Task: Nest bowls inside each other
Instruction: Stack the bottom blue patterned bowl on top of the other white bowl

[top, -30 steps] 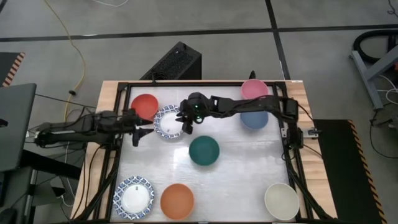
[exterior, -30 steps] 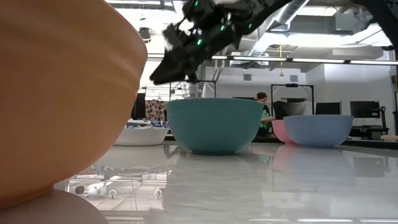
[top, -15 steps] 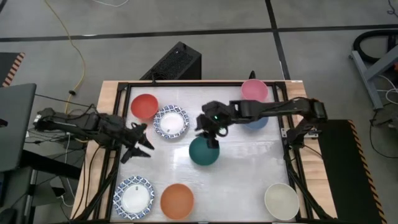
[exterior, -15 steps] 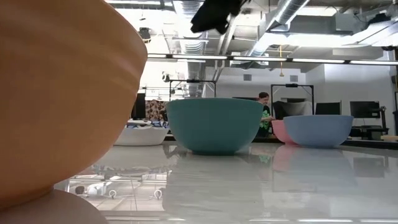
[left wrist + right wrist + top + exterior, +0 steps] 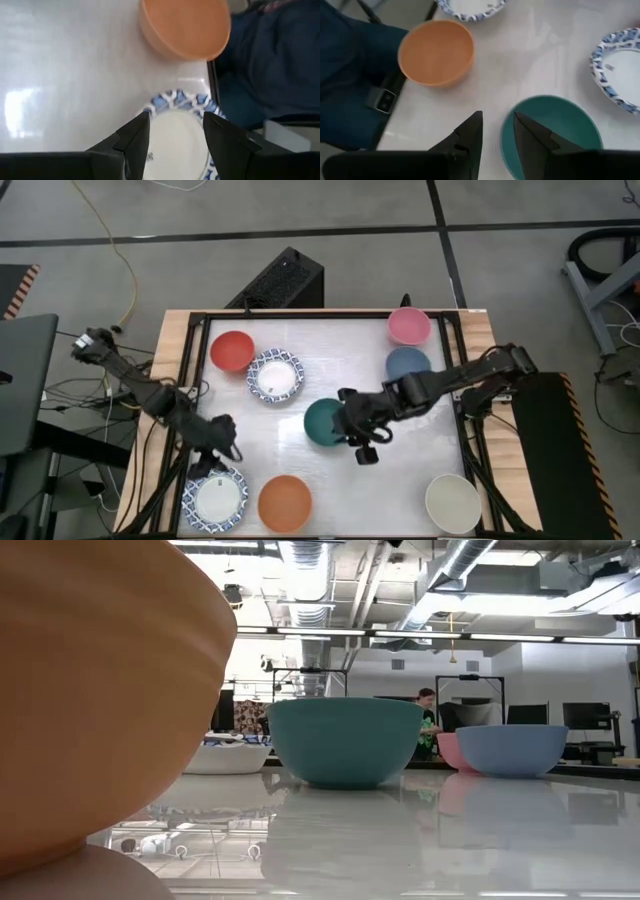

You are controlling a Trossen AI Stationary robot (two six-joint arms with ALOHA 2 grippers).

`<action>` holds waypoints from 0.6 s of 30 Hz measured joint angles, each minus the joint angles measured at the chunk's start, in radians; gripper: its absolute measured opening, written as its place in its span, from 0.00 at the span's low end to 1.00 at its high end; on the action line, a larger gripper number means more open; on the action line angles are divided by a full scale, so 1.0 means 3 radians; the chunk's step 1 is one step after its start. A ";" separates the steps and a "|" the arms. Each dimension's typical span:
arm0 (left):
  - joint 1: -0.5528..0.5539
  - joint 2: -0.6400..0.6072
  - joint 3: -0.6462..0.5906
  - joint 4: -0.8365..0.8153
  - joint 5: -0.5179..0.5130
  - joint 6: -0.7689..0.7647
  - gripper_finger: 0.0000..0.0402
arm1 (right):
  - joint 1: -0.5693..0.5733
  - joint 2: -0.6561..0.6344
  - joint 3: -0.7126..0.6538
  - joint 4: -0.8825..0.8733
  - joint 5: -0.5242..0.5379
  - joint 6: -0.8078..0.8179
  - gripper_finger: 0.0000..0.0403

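1. Green is the colour that matters: the dark green bowl (image 5: 326, 423) sits upright near the middle of the tabletop (image 5: 420, 470), nothing nested in it.
2. The right claw (image 5: 360, 442) hangs at that bowl's rim on the side facing the cream bowl (image 5: 452, 502). In the right wrist view its two fingers (image 5: 536, 135) stand parted with nothing between them, the near rim of the dark green bowl (image 5: 555, 131) running just under one of them.
3. So the bowl lies just ahead of the right claw, its rim edge nearly between the parted fingers; a long way down to the rim is what a pinch would still need. A round bowl has no long axis, so any point on the rim serves.
4. The left claw (image 5: 214, 456) is well apart from it, over the tabletop's left side above the blue-and-white plate (image 5: 216, 497). Its fingers (image 5: 135, 139) are released and empty, with the plate (image 5: 180, 134) below and the orange bowl (image 5: 185, 27) beyond.
5. The right arm is clearly the nearer one.
6. The red bowl (image 5: 232, 351), pink bowl (image 5: 409, 325), blue bowl (image 5: 407, 365), orange bowl (image 5: 285, 502) and cream bowl all stand singly, apart from one another.
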 joint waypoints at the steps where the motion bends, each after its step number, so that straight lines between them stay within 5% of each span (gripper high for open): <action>1: -0.0087 0.0058 0.0000 -0.0017 -0.0050 -0.0088 0.43 | 0.0044 0.0006 -0.0001 -0.0006 0.0077 0.0016 0.32; 12: -0.0538 0.0651 0.0000 -0.0352 -0.0349 -0.0347 0.44 | 0.0248 0.0024 -0.0001 -0.0009 0.0337 0.0239 0.32; 18: -0.0536 0.0790 0.0000 -0.0445 -0.0320 -0.0283 0.53 | 0.0259 0.0025 -0.0001 0.0002 0.0379 0.0281 0.32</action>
